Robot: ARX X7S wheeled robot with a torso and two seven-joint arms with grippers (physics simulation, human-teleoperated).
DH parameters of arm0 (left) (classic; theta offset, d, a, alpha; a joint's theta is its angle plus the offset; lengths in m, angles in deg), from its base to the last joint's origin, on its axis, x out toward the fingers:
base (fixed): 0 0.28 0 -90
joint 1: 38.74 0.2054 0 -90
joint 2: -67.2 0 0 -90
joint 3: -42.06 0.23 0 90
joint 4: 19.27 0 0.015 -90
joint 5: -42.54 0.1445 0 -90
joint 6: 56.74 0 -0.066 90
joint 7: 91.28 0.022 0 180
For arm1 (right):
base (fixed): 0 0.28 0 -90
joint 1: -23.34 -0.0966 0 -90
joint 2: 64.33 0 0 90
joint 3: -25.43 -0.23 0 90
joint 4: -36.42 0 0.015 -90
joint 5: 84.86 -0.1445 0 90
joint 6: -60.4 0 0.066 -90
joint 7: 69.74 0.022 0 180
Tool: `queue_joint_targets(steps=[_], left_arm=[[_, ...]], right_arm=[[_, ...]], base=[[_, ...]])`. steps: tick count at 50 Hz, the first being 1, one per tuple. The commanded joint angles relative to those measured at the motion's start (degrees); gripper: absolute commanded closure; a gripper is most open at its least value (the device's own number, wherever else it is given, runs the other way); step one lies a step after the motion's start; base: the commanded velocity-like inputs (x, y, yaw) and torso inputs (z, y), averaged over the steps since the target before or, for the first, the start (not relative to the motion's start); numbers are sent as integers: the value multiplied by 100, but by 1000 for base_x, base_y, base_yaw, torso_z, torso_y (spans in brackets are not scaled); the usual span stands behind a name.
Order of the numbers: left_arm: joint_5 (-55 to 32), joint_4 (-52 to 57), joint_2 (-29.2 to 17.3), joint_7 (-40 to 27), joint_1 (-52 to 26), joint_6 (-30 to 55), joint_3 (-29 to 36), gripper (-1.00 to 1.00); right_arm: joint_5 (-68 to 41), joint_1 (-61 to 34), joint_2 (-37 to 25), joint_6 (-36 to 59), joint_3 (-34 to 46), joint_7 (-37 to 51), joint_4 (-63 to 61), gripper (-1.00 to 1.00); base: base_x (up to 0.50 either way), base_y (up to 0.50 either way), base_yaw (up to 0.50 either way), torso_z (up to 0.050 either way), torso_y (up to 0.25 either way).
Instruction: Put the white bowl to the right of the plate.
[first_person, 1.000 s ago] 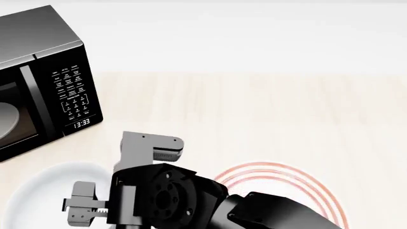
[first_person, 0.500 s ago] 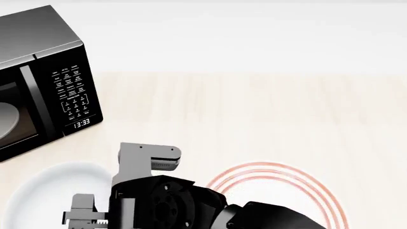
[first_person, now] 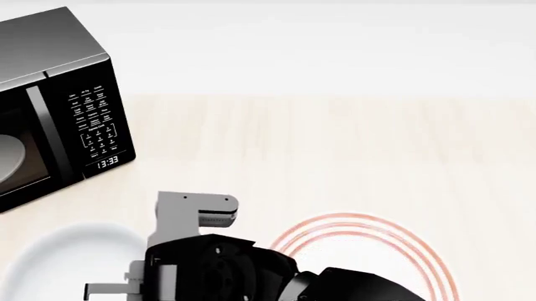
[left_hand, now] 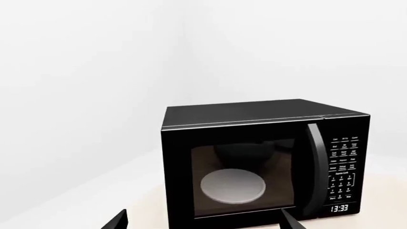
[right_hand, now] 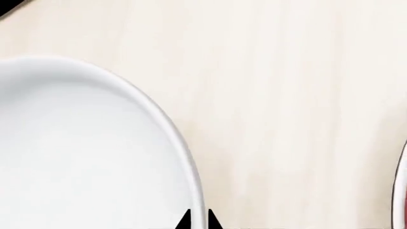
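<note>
The white bowl [first_person: 59, 257] sits at the near left of the wooden table, left of the plate [first_person: 368, 244] with its red rings. My right arm reaches across the plate's left part to the bowl's right rim. In the right wrist view the bowl [right_hand: 76, 152] fills the left part of the frame, and my right gripper [right_hand: 197, 222] has its two dark fingertips close together, one on each side of the rim. It also shows in the head view [first_person: 117, 288], low over the bowl. My left gripper [left_hand: 203, 224] is open and empty, facing the microwave, and out of the head view.
A black microwave [first_person: 50, 106] stands at the far left, door shut, with a greyish glass disc [left_hand: 233, 186] inside. Bare wood [first_person: 352, 150] stretches behind and right of the plate. A sliver of the plate's edge [right_hand: 401, 191] shows in the right wrist view.
My right wrist and gripper have sunk lower over the bowl's right rim. The bowl has shifted slightly to the near left; the plate has not moved.
</note>
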Motion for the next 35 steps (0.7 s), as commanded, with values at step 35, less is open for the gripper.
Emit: queue_joint_targets(steps=[35], left_arm=[[35,-95,-102,-203,-88,62,193,-100]], right_arm=[[-1562,-1928,-2463,-321,-1309,2747,-3171,100]], base=[[0,0,0,0,0]])
